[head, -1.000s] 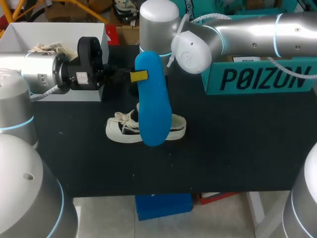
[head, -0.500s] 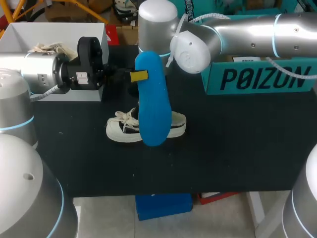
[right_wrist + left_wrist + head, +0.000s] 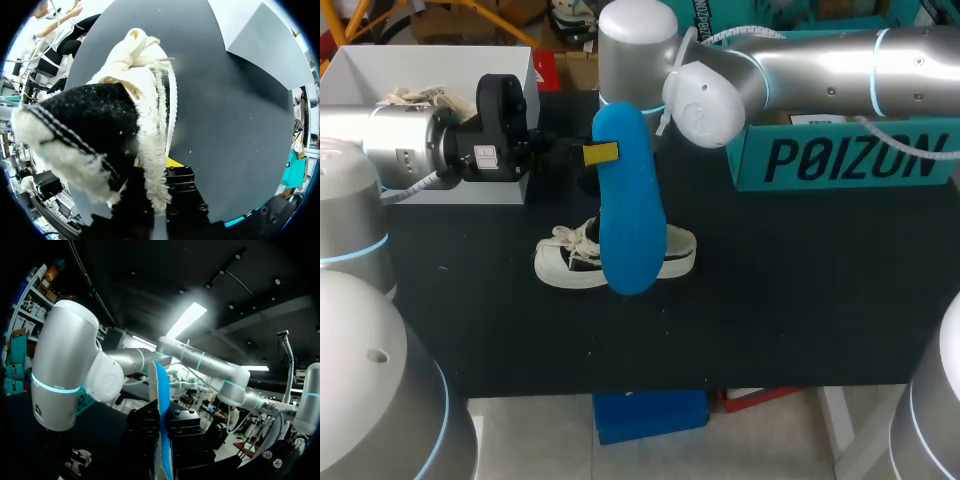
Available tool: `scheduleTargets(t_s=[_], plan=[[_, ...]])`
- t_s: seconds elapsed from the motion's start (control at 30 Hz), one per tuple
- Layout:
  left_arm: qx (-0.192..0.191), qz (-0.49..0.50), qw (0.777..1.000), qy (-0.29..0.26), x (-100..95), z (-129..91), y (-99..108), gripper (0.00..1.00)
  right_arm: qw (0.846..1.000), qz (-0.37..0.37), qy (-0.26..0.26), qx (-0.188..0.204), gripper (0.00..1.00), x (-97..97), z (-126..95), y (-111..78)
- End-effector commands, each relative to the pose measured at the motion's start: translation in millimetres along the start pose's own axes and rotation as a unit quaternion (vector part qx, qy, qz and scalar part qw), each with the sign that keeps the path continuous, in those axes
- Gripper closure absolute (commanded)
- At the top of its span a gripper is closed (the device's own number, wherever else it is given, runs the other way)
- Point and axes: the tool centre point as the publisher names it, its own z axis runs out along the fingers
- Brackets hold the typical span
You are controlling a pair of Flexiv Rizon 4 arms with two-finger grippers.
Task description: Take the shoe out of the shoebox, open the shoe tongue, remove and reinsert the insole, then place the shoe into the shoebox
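Head view: left gripper (image 3: 608, 153) is clamped on the blue insole (image 3: 630, 215) close to its narrow far end. The broad end hangs near, over the shoe (image 3: 560, 262). Left wrist view shows the insole edge-on, squeezed between both fingers.

Shoe sits mid-table (image 3: 800, 290), laces to the left, heel to the right. White box (image 3: 380, 70) is far left, teal box (image 3: 850, 160) far right.

Right wrist view: right gripper (image 3: 155, 167) is at the far side of the collar, and the frayed collar edge runs down between its fingers. Reads as a pinch on the side collar edge.

Step in hand, as I judge it: insole is out and reinsertion is due.
- Insole lies across the shoe's length. Turn it so the broad end points left, toward the toe.
- Feed the broad end in first at a shallow angle, sliding along the shoe floor.
- Right gripper should hold the shoe steady and the mouth upward.
- Grip is near the insole's heel end, so let go only once most of it is seated, then press the heel down.
- Foam may buckle if pushed hard, so go slowly.

Not readable:
- Shoe's mouth and tongue are covered by the insole in head view and out of sight in right wrist view.
- Right gripper is hidden under the right arm (image 3: 820, 60) and insole in head view.
- Only one of its yellow tips shows in right wrist view.
- Whether the sole rests on the table or is lifted, I cannot tell.
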Motion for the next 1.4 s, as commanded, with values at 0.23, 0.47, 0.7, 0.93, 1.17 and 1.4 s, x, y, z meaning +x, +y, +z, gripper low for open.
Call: scheduleTargets(t_s=[0.23,0.47,0.7,0.93,1.17,1.4], plan=[[0.001,0.001,1.000,-0.003,0.5,2,1,1.00,0.999,0.044,-0.027,0.011,1.00,6.3,-57,-18.9],[0.001,0.001,1.000,-0.003,0.5,2,1,1.00,0.992,0.110,-0.055,0.031,1.00,0.5,-80,-30.6],[0.001,0.001,1.000,-0.003,0.5,2,1,1.00,0.968,0.230,-0.058,0.087,1.00,-10.5,-76,-41.9],[0.001,0.001,1.000,-0.003,0.5,2,1,1.00,0.928,0.357,-0.058,0.088,1.00,-19.9,-72,-52.5],[0.001,0.001,1.000,-0.003,0.5,2,1,1.00,0.867,0.491,-0.050,0.074,1.00,-26.3,-73,-61.2],[0.001,0.001,1.000,-0.003,0.5,2,1,1.00,0.804,0.592,-0.039,0.039,1.00,-26.8,-76,-66.4]])
